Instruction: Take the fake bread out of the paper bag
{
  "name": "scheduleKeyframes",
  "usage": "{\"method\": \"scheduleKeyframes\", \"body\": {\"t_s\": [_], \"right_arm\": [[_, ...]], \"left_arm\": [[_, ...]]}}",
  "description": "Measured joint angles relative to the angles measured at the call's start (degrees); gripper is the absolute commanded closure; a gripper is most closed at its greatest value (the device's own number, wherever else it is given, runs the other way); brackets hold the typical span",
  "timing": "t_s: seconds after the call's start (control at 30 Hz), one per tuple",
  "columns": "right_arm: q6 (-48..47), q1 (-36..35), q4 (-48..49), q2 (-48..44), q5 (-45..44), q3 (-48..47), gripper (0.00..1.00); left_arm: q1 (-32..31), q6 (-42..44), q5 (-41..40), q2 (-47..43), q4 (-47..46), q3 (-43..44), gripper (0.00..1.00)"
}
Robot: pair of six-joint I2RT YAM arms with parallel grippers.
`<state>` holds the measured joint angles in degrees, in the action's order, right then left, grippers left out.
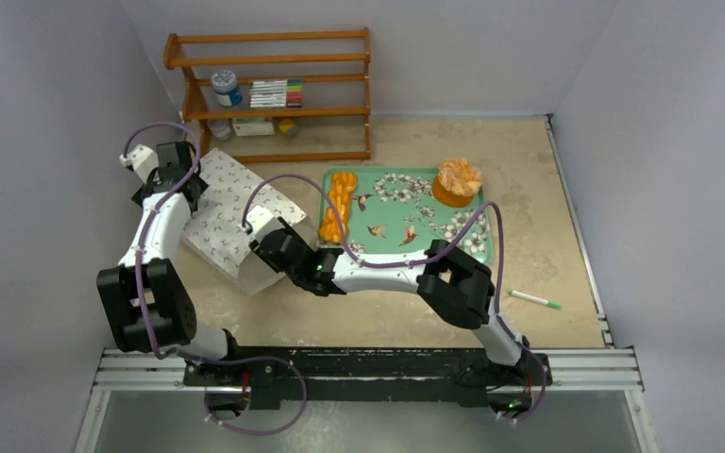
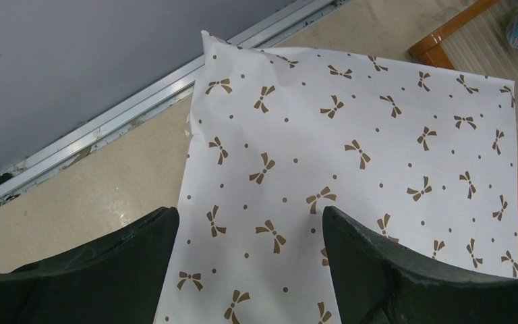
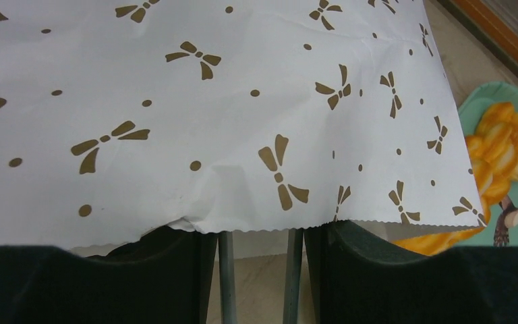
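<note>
Released, the right end effector (image 3: 260, 235) sits at the mouth edge of the paper bag (image 3: 209, 121) (the left end effector (image 2: 249, 226), also released, hovers over its far end).

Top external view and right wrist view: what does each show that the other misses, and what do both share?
Only the top view: the whole wooden shelf, the ruffled pastry and the pen. Only the wrist view: the zigzag-cut edge of the paper bag draped over the right gripper. Both: the bag and orange bread on the green tray.
</note>
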<state>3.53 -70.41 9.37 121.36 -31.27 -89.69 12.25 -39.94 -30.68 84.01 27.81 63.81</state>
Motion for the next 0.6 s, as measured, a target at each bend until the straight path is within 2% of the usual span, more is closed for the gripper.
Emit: {"method": "scheduleKeyframes", "body": {"t_s": [0.4,0.47,0.6], "right_arm": [[-5.77,2.25,1.4,2.8,6.34,-3.02,0.55],[-6.23,2.71,1.42,3.21,7.13,-3.8,0.63],[-6.86,3.34,1.25,4.46,8.37,-5.77,0.9]], "left_arm": [[0.0,0.0,0.0,0.96,-0.98,-0.94,0.22],[0.0,0.0,0.0,1.18,-1.29,-0.96,0.22],[0.0,0.0,0.0,1.7,-1.66,-1.27,0.22]]}}
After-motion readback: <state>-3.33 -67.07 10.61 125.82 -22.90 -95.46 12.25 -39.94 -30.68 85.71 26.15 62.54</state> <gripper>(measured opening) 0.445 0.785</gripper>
